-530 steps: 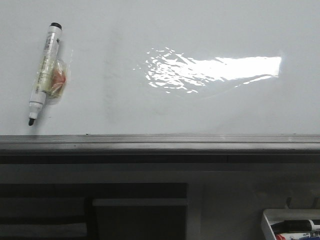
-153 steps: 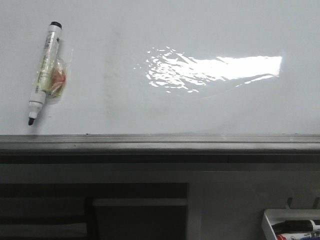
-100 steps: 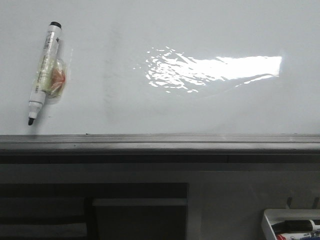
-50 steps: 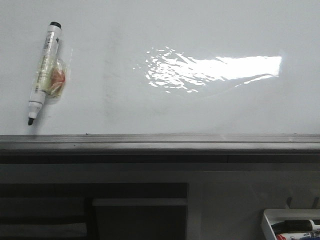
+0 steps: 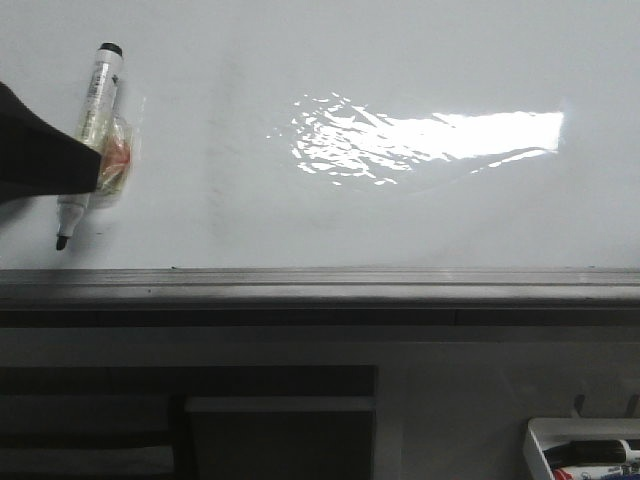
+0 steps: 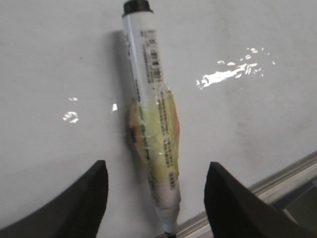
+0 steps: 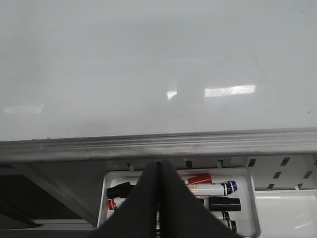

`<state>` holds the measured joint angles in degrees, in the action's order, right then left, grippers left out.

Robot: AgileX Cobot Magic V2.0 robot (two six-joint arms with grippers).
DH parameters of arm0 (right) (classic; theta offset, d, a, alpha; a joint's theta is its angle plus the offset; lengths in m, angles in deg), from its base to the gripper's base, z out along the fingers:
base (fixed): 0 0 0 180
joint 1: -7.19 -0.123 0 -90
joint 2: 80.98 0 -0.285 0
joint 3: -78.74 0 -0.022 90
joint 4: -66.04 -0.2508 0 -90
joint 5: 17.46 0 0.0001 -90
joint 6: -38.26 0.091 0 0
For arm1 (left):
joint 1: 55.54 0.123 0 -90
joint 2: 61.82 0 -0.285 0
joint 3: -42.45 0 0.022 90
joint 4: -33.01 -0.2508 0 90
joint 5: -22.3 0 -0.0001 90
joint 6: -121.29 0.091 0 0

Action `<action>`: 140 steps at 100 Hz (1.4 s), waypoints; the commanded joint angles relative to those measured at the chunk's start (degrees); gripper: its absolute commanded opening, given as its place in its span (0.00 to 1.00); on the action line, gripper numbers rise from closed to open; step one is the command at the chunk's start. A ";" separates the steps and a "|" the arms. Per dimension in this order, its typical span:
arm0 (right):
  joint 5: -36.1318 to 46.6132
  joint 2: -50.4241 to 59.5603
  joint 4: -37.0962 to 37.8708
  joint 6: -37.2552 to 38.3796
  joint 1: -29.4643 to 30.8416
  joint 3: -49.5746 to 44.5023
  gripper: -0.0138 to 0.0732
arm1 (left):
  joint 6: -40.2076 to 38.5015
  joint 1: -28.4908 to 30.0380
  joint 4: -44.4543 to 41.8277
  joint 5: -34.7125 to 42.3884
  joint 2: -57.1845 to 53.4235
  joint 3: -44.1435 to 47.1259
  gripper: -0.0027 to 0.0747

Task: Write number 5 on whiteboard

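Whiteboard (image 5: 400, 60), large glossy white flat board with bright glare patch and grey metal rail (image 5: 320, 285) along its near edge, is showing no number 5; only a faint grey smudge is showing left of the glare. White-barrelled marker with black cap (image 5: 98, 85) is lying on the board at far left, tip pointing toward the rail, yellowish wrap around its middle. Left gripper (image 6: 154, 198) is sitting over the marker's tip end, black fingers (image 6: 81, 208) spread on both sides of it, not touching. Right gripper (image 7: 158, 193) is hanging with fingers pressed together over a small white tray of markers (image 7: 250, 186) just near of the rail, on the right.
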<state>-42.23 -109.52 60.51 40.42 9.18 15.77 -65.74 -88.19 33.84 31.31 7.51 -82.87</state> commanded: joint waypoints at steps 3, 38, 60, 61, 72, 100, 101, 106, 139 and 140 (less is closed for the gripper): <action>4.59 -0.92 0.12 -0.31 0.23 2.01 0.09 | -0.80 -1.24 0.63 5.62 1.62 -2.10 0.54; 5.54 -0.92 -0.36 -0.31 0.23 2.01 0.09 | -0.80 -0.94 0.44 7.01 10.94 -2.10 0.25; 5.90 -0.92 -11.66 -0.31 -1.74 3.92 0.09 | -0.70 -0.94 -4.66 3.72 12.43 -2.10 0.01; 5.87 -0.92 -12.13 -0.31 -2.04 4.07 0.09 | -0.70 -0.94 -4.97 3.78 12.30 -2.10 0.01; 5.43 -1.06 -12.27 -5.69 -9.17 6.74 0.09 | -0.70 -1.05 -6.65 3.78 10.88 -2.10 0.01; 4.55 -8.78 -11.51 -23.88 -35.07 11.47 0.09 | -0.70 -2.55 -20.98 4.19 1.53 -2.10 0.01; 4.55 -9.37 -11.32 -24.10 -35.60 11.59 0.09 | -0.70 -2.68 -21.58 4.17 1.28 -2.10 0.01; 5.08 -11.45 -10.17 -24.84 -39.66 11.83 0.09 | -0.70 -3.11 -25.99 5.40 -0.43 -2.10 0.01; 10.17 -22.39 -11.14 -25.11 -55.53 18.46 0.28 | -0.70 -4.12 -49.46 11.71 -3.43 -2.10 0.01; 10.32 -22.80 -11.46 -25.11 -55.55 18.76 0.29 | -0.70 -4.12 -49.60 12.04 -3.43 -2.10 0.01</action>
<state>-37.61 -129.79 51.06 16.01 -44.83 29.54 -65.84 -91.88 -14.58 37.44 5.01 -83.54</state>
